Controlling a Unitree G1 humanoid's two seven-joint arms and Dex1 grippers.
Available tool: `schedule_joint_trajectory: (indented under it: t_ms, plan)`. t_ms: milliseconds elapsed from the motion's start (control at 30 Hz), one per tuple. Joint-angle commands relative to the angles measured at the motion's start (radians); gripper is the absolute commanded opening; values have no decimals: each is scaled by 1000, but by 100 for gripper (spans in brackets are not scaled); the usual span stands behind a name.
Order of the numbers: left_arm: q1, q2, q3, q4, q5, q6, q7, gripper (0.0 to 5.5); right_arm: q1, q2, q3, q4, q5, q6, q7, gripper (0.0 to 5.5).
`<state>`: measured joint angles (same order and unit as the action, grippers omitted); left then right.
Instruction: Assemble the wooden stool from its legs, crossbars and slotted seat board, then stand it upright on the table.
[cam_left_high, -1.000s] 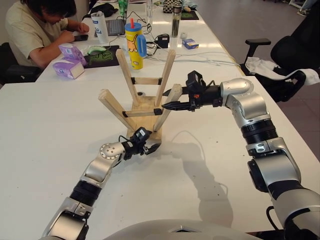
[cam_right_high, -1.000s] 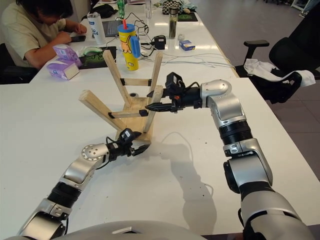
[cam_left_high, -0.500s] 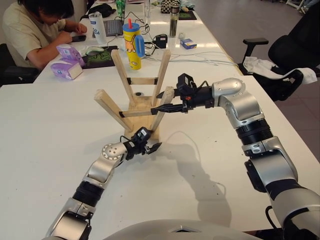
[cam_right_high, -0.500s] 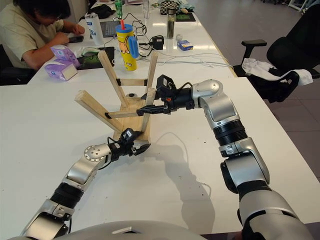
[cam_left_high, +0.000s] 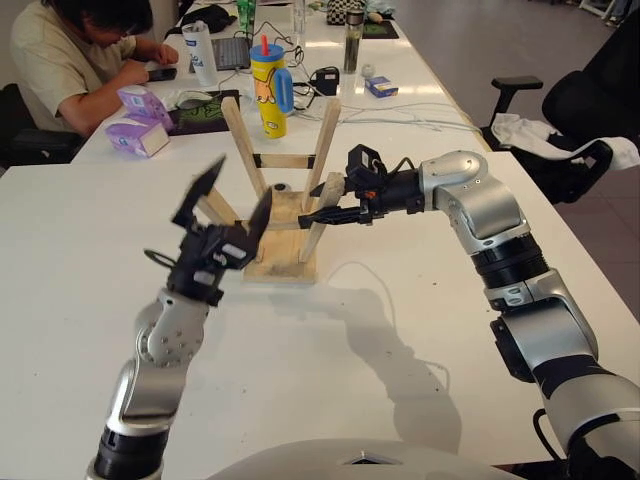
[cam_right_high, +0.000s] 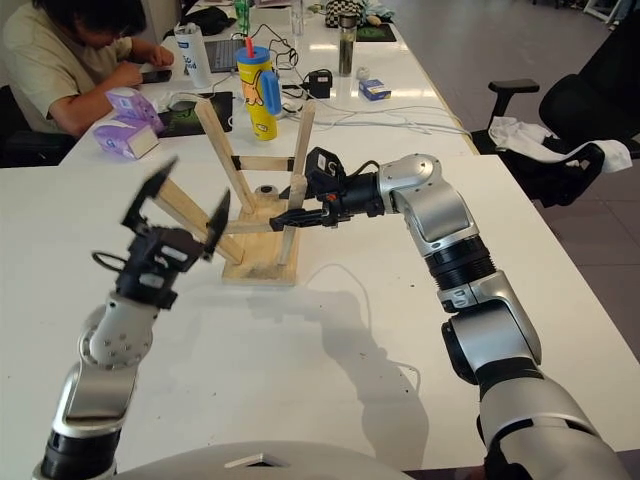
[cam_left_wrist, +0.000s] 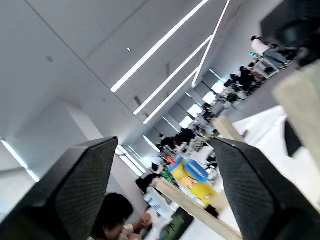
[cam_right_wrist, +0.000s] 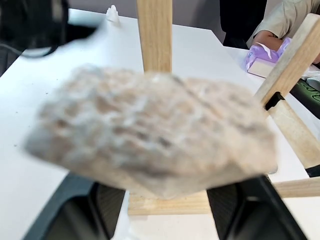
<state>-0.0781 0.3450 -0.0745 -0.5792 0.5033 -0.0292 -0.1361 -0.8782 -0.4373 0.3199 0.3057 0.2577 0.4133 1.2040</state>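
The wooden stool stands upside down, its slotted seat board (cam_left_high: 283, 262) flat on the white table and its legs (cam_left_high: 243, 140) pointing up, joined by crossbars (cam_left_high: 287, 161). My right gripper (cam_left_high: 322, 213) comes in from the right and is shut on the near right leg (cam_left_high: 330, 192). In the right wrist view, that leg's end (cam_right_wrist: 150, 135) sits between the fingers, with the seat board (cam_right_wrist: 170, 204) below. My left gripper (cam_left_high: 232, 200) is raised above the table just left of the stool. It is open wide with nothing in it, and it hides part of the near left leg.
A yellow cup (cam_left_high: 268, 85), a purple box (cam_left_high: 135, 135), a bottle (cam_left_high: 352, 40), a small blue box (cam_left_high: 380, 87) and cables (cam_left_high: 420, 112) lie on the table behind the stool. A person sits at the back left. An office chair (cam_left_high: 570, 110) stands at the right. Bare tabletop (cam_left_high: 380, 340) lies in front.
My left gripper has left the seat board's front edge, risen well above the table and opened wide. The stool stayed seat-flat. My right gripper shifted slightly left with the leg.
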Motion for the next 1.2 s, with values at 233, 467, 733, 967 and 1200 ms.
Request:
schedule_joint_trajectory:
  t_ms: [233, 467, 733, 967, 1200]
  plan:
    - [81, 67, -283, 449, 292, 209, -197, 351, 43, 28, 91, 99, -105, 23, -43, 204]
    - [-15, -58, -160, 312, 81, 151, -69, 351, 50, 58, 47, 129, -90, -59, -75, 204]
    - [-80, -129, 28, 68, -121, 74, 33, 351, 57, 104, -111, 153, -20, -246, -128, 267]
    - [187, -61, 23, 82, -145, -68, 5, 351, 117, 66, -136, 48, -14, -184, -132, 314]
    - [319, -35, 71, 89, -178, -180, 23, 351, 201, 71, -268, -138, 81, -95, -259, 314]
